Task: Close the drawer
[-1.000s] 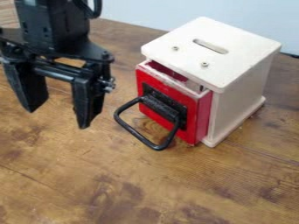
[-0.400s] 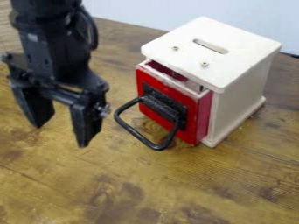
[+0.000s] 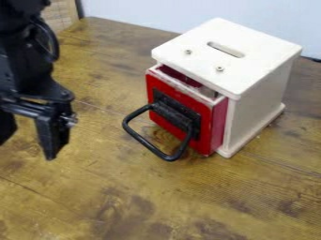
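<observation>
The drawer (image 3: 183, 114), apparently slightly open, sat in the pale box (image 3: 254, 94) near the tabletop's (image 3: 119, 202) far edge, right of centre. Closing had seemingly not begun; the fingers (image 3: 28, 138) stood spread, apparently holding nothing, well apart from it. The next move called for bringing them before the red front and pushing. One finger was cut off by the frame.

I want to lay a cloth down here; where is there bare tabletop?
Bare wood lies in front of the box, below the black handle, and also behind, between arm and box. It is crowded at the left edge, under the gripper, and where the handle juts out.
</observation>
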You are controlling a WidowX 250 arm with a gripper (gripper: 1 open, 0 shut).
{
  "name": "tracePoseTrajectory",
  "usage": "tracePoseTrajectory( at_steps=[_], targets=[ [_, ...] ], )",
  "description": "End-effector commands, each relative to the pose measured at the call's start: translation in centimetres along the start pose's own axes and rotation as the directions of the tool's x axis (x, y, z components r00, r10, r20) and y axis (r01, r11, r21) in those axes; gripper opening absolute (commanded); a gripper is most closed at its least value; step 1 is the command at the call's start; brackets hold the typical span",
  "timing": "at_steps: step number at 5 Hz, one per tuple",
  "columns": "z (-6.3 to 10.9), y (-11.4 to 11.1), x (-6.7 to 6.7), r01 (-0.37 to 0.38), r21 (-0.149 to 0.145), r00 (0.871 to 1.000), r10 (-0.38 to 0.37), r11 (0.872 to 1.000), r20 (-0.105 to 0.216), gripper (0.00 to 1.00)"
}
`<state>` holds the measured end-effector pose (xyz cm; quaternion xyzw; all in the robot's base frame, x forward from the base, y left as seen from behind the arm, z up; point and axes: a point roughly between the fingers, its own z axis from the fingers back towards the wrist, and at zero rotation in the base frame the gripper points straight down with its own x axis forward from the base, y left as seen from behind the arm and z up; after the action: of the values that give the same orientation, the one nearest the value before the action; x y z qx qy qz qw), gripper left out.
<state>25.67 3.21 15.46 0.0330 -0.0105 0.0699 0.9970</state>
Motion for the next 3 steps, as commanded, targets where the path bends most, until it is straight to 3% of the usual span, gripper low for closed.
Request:
tracePoseTrajectory(
  at_steps=[1,2,3],
  targets=[
    [4.1,-1.9,0.5,0.121,0.041,0.987,-0.124,0.992,0.101,1.00],
    [6.8,-3.2,0.2,0.141,0.082,0.981,-0.150,0.987,0.120,1.00],
    [6.2,-3.4,1.1,0.085,0.108,0.991,-0.096,0.991,0.096,1.00]
  ],
)
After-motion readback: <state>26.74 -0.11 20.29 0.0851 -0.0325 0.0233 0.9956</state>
